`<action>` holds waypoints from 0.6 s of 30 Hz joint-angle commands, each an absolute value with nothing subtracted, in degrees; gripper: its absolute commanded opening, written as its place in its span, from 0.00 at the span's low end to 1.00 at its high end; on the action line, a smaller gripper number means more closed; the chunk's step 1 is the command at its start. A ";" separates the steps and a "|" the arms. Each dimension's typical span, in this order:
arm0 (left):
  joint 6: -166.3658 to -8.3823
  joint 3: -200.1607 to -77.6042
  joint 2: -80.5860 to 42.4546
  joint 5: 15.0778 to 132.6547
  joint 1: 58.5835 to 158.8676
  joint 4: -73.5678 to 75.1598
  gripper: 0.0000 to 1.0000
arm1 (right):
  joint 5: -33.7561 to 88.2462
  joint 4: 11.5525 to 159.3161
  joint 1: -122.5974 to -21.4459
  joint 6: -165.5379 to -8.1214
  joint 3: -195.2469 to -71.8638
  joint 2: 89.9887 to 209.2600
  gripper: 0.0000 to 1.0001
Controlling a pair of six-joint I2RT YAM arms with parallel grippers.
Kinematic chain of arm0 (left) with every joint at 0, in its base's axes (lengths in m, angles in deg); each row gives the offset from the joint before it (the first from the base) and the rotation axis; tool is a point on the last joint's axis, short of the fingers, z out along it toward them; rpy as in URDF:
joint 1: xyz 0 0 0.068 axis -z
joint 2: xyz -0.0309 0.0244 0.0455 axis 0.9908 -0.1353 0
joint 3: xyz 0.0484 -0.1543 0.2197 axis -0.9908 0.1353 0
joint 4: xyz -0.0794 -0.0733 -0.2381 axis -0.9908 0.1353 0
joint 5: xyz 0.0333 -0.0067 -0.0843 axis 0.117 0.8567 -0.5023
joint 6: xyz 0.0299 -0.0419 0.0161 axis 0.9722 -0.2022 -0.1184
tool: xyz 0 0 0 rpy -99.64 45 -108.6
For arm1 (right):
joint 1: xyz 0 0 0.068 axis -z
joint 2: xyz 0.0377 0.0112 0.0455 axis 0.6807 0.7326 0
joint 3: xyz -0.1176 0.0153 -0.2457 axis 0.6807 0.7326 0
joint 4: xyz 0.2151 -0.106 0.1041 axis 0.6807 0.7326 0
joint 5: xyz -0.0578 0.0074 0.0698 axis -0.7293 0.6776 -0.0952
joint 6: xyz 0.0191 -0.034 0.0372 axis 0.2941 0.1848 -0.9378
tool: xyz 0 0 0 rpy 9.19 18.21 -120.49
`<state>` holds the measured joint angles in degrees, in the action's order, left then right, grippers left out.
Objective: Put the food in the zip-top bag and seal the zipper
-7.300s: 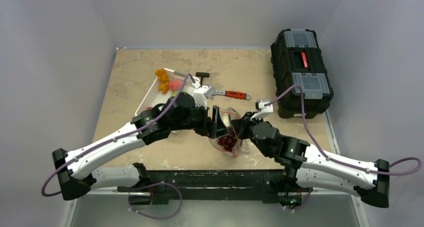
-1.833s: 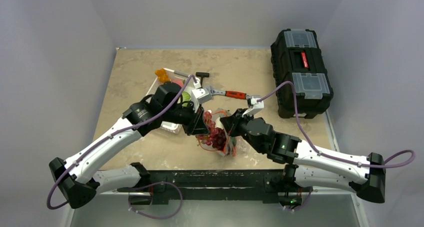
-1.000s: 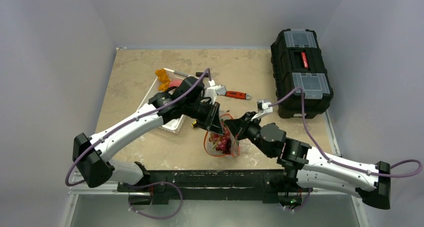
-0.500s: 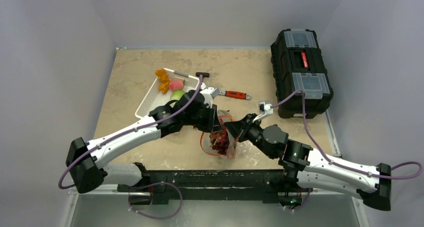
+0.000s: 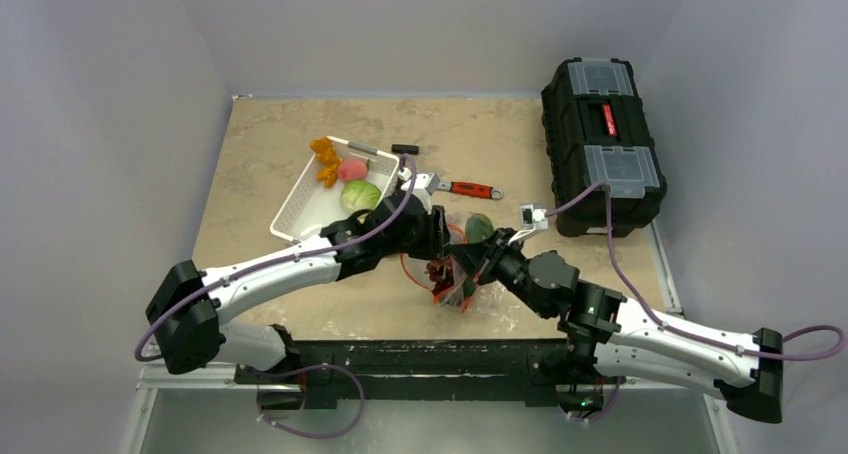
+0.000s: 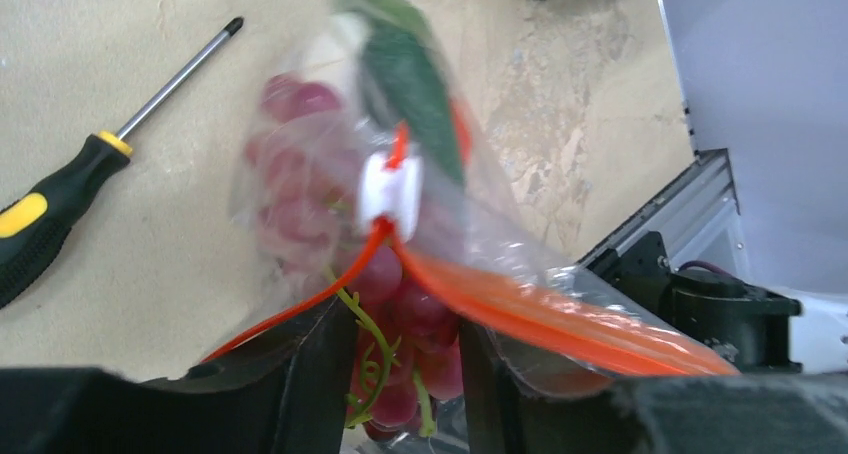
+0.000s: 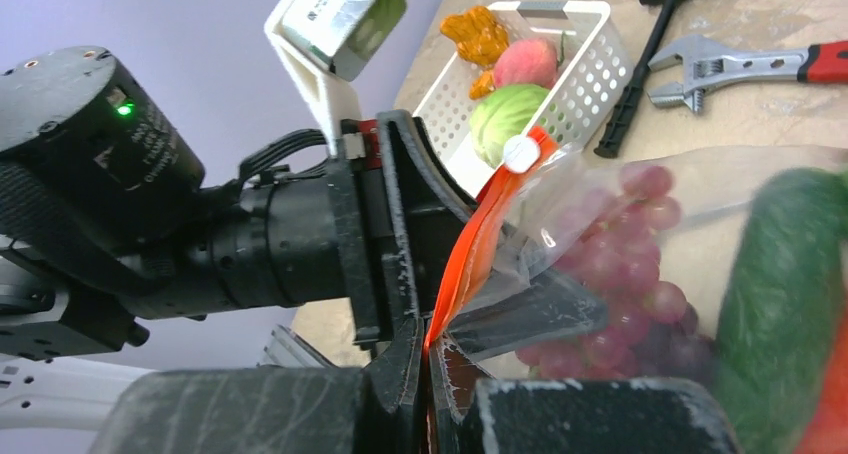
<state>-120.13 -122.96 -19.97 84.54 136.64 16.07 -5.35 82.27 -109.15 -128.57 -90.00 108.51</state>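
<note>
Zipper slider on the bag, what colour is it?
The slider is white; the left wrist view shows it best.

No text or label can be read.

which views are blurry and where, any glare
Left wrist: the zip-top bag and the grapes inside it are smeared, while the screwdriver looks fairly crisp. Right wrist: the green piece at the right edge is out of focus, the white basket sharp. Top external: even, soft light, no strong glare.
</note>
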 commanded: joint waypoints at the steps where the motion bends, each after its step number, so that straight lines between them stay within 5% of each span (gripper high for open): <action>1: -121.62 -121.34 -22.41 88.83 136.50 8.86 0.44 | -4.92 78.15 -109.34 -130.85 -90.24 107.41 0.00; 8: -121.88 -120.04 -20.18 85.29 136.54 8.23 0.61 | -6.19 80.55 -109.35 -130.21 -89.72 106.58 0.00; 18: -118.53 -119.80 -9.01 74.05 136.55 15.94 0.67 | -11.47 84.75 -109.39 -127.04 -89.78 102.96 0.00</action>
